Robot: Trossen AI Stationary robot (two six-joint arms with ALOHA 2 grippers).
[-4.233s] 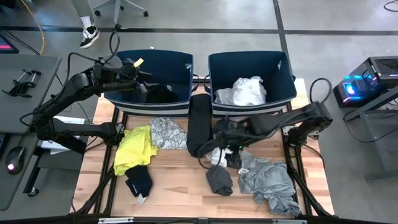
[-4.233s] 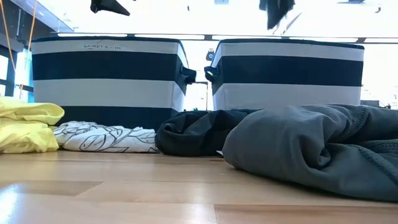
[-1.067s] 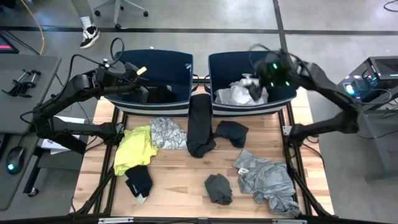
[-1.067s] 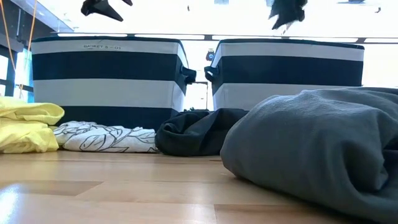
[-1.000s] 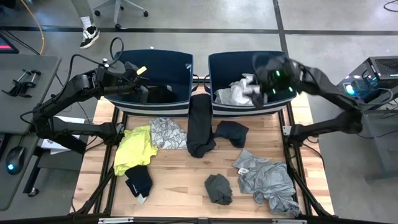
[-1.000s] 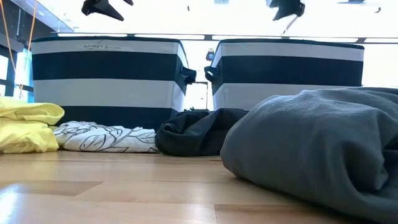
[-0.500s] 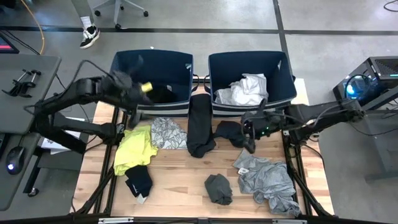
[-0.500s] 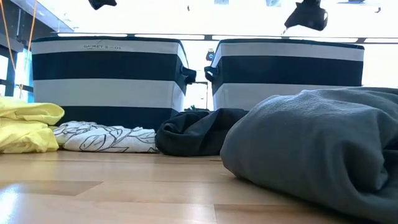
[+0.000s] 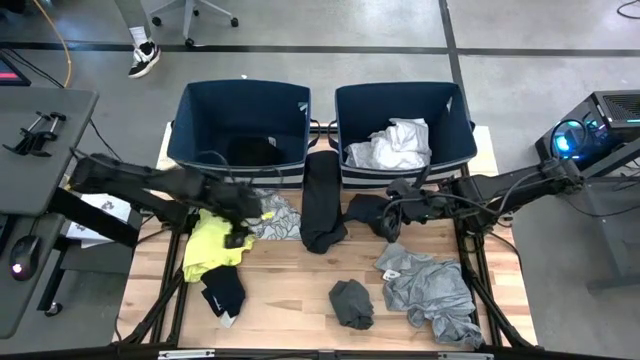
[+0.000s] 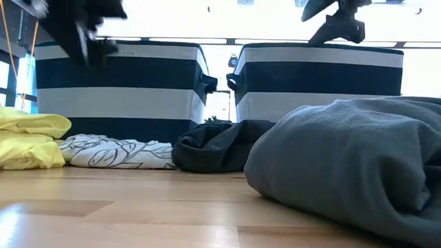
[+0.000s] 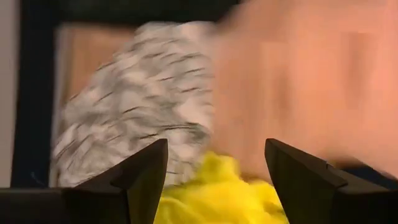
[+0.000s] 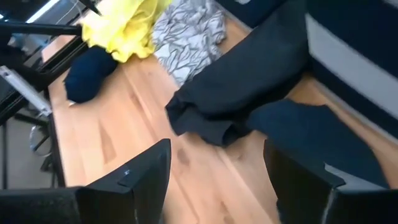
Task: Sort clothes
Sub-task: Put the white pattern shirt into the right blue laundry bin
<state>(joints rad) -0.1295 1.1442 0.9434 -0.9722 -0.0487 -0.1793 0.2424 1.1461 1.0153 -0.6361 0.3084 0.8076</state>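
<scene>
A neon yellow garment (image 9: 213,243) and a patterned grey-white garment (image 9: 272,213) lie on the table in front of the left bin (image 9: 243,108). My left gripper (image 9: 242,224) is open above the place where they meet; its wrist view shows both below its fingers (image 11: 214,186). A long black garment (image 9: 322,200) and a dark navy garment (image 9: 368,212) lie at the middle. My right gripper (image 9: 390,218) is open well above the navy garment (image 12: 317,134). White garments (image 9: 395,145) lie in the right bin (image 9: 405,95).
A black garment (image 9: 256,152) lies in the left bin. A small black garment (image 9: 225,291), a dark grey one (image 9: 352,303) and a light grey one (image 9: 432,290) lie toward the near edge. Bare wood shows between them (image 9: 290,290).
My left gripper has left the left bin, gone toward the near edge and come down over the yellow and patterned garments. My right gripper has left the right bin, gone toward the near edge and the table's left, and come down above the dark navy garment.
</scene>
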